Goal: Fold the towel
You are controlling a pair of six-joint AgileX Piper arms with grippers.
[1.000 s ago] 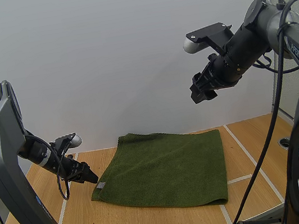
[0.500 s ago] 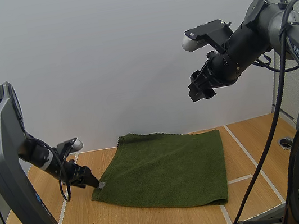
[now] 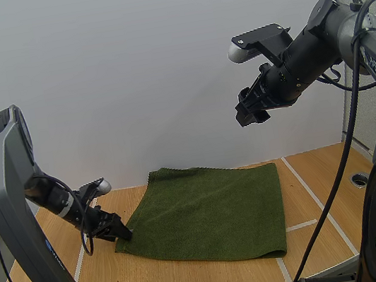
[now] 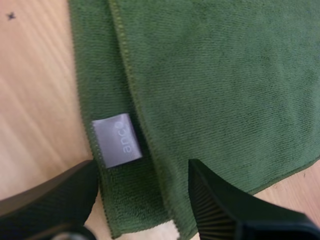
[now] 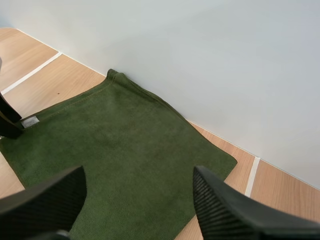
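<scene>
I have the green towel (image 3: 210, 212) lying flat across the middle of the wooden table (image 3: 103, 280), and its near-left corner carries a small grey label (image 4: 115, 139). My left gripper (image 3: 121, 231) sits low at that corner, down at table level. Its fingers (image 4: 225, 210) stand wide apart, one over the bare wood just beside the towel's edge and the other over the cloth, with the label between them (nothing is pinched, as far as I can see). My right gripper (image 3: 249, 113) hangs high in the air above the towel's far right part, well clear of it, its fingers likewise spread and holding nothing.
</scene>
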